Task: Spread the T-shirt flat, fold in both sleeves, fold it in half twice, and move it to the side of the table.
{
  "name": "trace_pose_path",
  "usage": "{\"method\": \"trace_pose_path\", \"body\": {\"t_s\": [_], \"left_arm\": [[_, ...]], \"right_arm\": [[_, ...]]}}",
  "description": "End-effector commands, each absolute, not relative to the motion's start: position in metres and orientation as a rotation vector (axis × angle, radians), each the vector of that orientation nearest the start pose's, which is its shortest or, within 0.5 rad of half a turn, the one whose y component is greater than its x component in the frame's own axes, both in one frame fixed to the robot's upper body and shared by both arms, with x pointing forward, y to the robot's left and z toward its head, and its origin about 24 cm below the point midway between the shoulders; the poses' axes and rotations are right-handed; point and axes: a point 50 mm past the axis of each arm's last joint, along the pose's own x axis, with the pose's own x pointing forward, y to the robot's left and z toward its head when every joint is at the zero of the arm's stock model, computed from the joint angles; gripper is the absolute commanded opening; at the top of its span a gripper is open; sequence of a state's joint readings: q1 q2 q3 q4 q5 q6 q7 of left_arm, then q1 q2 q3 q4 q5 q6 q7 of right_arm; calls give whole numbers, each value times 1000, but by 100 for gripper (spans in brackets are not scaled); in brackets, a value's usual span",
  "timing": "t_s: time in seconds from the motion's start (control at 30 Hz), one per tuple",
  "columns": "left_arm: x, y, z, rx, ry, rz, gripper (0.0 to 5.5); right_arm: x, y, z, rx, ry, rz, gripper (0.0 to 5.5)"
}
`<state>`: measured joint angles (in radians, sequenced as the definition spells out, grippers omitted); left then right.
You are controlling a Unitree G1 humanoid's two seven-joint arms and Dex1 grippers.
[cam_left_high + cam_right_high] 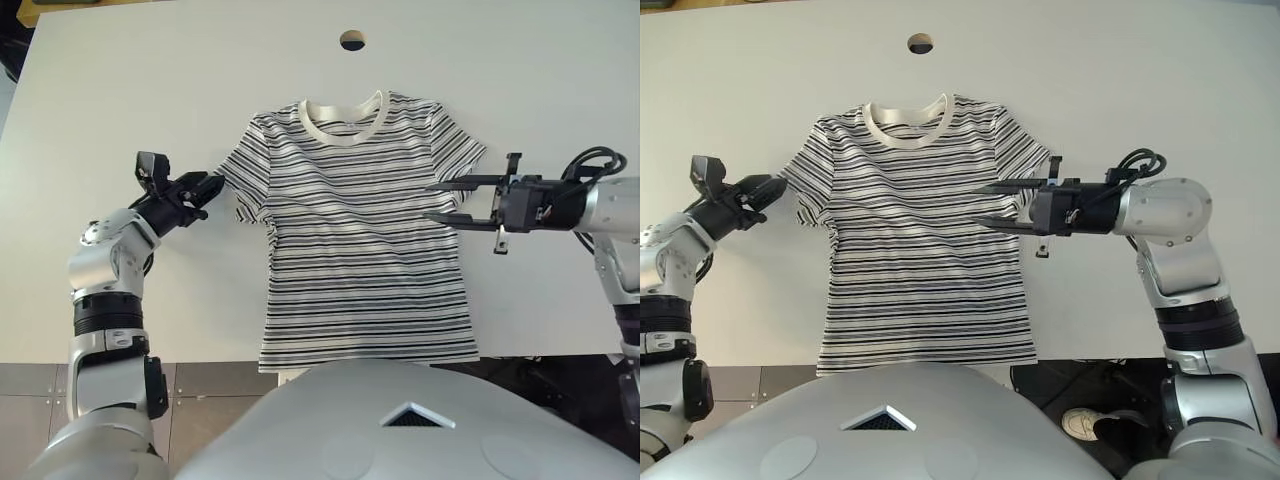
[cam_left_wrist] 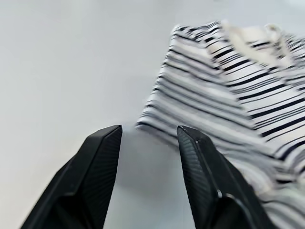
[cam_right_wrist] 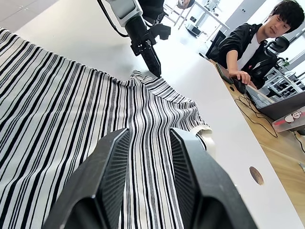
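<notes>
- Black ribbed fingers of my left gripper stand apart with nothing between them. Their tips are just beside the cuff of the left sleeve.
- My right gripper is parted and empty too. Its tips are over the shirt's right edge, just below the right sleeve. I cannot tell whether they touch the cloth.
- The striped T-shirt lies spread out mid-way across the white table, collar away from me and hem near my edge. Neither sleeve is folded, so I judge the sleeves come next.
- Risk on the left: the cuff looks slightly bunched. Pinching one layer could fold the sleeve crooked.
- Risk on the right: closing here would catch the body rather than the sleeve and ruck it.
- Thin knit on a smooth top may slide, so a dragging pull could skew the whole shirt.
</notes>
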<state>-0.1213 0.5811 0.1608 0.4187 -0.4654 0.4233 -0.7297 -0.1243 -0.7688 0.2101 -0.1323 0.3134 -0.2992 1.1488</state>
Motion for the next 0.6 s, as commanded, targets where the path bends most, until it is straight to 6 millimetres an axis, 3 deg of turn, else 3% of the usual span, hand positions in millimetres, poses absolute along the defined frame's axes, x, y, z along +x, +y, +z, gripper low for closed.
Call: {"method": "trace_pose_path", "body": {"t_s": [0.03,0.17,0.47,0.6], "left_arm": [[239,280,-2,-314,615,-396,217],[239,275,-7,-340,629,-398,217],[242,273,-6,-334,613,-402,97],[244,273,4,-318,571,-421,42]], "right_arm": [[223,-175,109,-646,-129,1436,154],[226,-174,107,-651,-128,1435,154],[228,-175,105,-652,-131,1412,154],[229,-175,104,-654,-136,1406,154]]}}
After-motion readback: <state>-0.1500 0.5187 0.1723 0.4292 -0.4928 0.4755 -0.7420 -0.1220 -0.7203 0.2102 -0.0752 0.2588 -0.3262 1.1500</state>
